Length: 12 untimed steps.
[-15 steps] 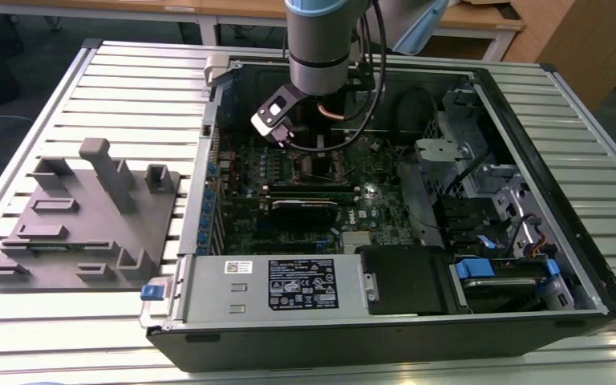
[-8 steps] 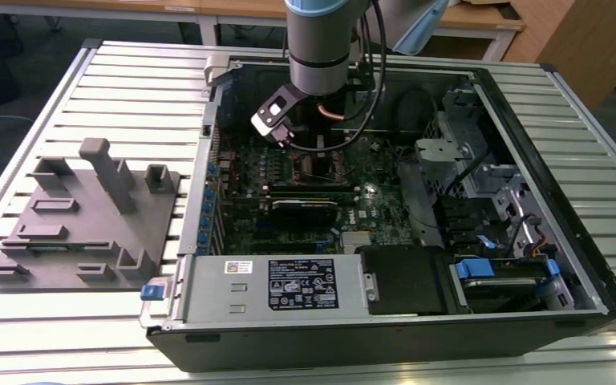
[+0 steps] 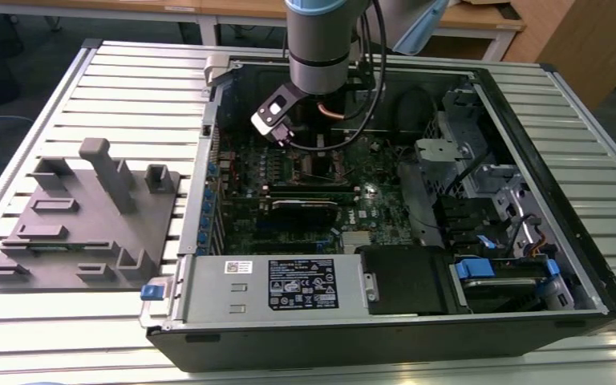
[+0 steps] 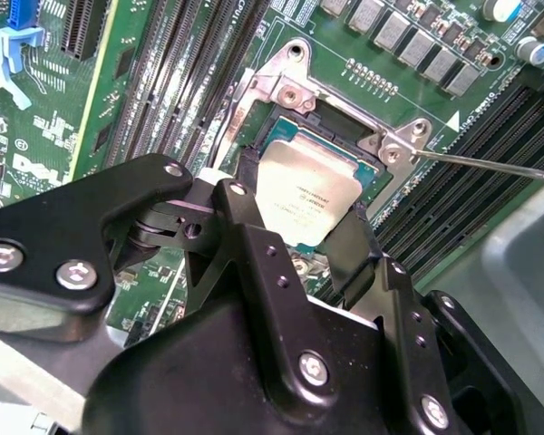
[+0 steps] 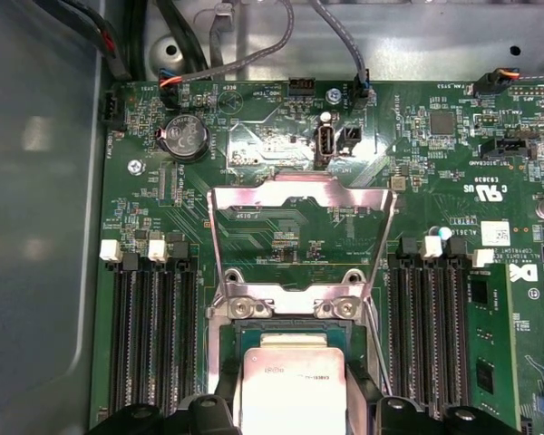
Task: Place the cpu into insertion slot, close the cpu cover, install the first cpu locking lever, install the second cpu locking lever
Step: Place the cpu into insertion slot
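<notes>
Second wrist view shows the black two-fingered gripper clamped on the small square grey-silver cpu at the black-framed insertion slot; whether it is seated I cannot tell. Beyond, the brownish-silver windowed cpu cover stands open and a thin wire locking lever looks unfastened.

Arm: round silver-grey metal arm tube, with a pale blue cap on its joint.
Cables: thin black cables beside the tube.
Wrist: small black-and-white box.
Pincer: matte black pincer of angular links, with round silver screws.
</notes>
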Each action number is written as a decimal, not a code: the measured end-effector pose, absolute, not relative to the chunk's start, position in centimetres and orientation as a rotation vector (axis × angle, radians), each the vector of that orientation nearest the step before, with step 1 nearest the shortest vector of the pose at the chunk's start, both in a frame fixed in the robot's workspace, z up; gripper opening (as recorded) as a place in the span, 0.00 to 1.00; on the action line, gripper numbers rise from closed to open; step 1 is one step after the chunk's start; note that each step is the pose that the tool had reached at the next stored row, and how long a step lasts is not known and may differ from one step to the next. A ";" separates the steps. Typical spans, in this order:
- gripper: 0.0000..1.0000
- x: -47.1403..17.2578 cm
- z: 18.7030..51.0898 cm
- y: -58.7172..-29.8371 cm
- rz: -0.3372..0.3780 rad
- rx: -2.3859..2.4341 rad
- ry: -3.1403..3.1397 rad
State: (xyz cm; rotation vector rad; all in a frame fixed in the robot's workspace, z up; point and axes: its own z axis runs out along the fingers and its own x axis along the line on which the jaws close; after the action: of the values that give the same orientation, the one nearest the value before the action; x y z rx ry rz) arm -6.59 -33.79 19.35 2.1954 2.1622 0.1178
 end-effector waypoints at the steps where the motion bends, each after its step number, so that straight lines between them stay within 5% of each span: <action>1: 0.54 -6.6 19.4 -33.8 0.118 2.195 2.162; 12: 0.54 -6.6 19.3 -33.8 0.117 2.204 2.153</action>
State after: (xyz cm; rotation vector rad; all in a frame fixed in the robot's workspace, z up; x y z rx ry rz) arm -6.57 -33.79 19.35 2.2037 2.1531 0.1172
